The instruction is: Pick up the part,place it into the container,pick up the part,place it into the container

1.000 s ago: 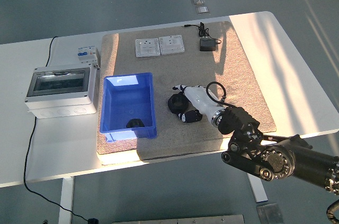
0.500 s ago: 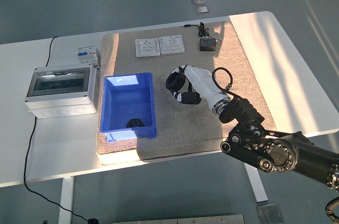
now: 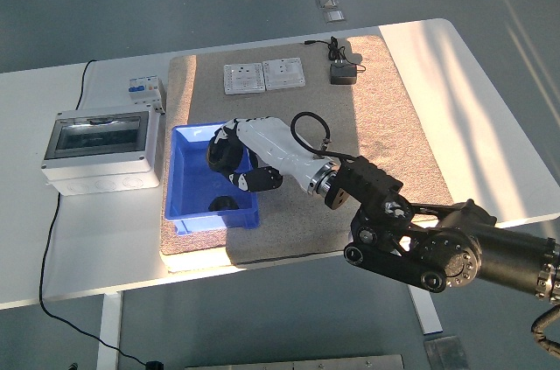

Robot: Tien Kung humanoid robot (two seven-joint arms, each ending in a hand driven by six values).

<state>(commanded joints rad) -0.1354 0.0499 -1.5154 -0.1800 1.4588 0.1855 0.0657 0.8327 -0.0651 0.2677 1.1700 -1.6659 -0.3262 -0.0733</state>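
Observation:
My right hand (image 3: 234, 158), white with black fingers, hangs over the blue container (image 3: 182, 179) and its fingers are curled around a round black part (image 3: 222, 153). The hand sits above the bin's right half, with the black forearm (image 3: 411, 243) trailing off to the lower right. Another small black part (image 3: 223, 204) lies on the bin's floor near its front wall. The left arm does not show.
A grey electrical box (image 3: 102, 149) with a clear lid stands left of the bin, a small breaker (image 3: 142, 87) behind it. Two white switch plates (image 3: 263, 75) and a black adapter (image 3: 341, 73) with cable lie at the mat's far edge.
My right hand lifted the black part off the mat and carried it left, from right of the bin to above the bin's interior.

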